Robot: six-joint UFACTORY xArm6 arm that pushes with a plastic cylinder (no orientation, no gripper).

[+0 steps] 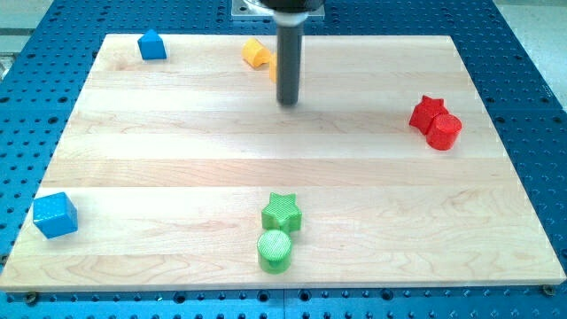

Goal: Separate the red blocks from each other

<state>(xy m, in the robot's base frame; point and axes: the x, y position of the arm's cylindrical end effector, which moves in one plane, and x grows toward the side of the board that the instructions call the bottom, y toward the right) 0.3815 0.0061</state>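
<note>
A red star block (427, 112) and a red cylinder block (444, 131) sit touching each other near the view's right edge of the wooden board (177, 159). My tip (287, 103) is the lower end of the dark rod at the view's top centre. It stands far to the left of the red blocks and just right of a yellow block (258, 55).
A second orange-yellow block (273, 66) is partly hidden behind the rod. A blue block (151, 45) is at the top left and a blue cube (55, 214) at the bottom left. A green star (282, 213) and a green cylinder (275, 251) sit at the bottom centre.
</note>
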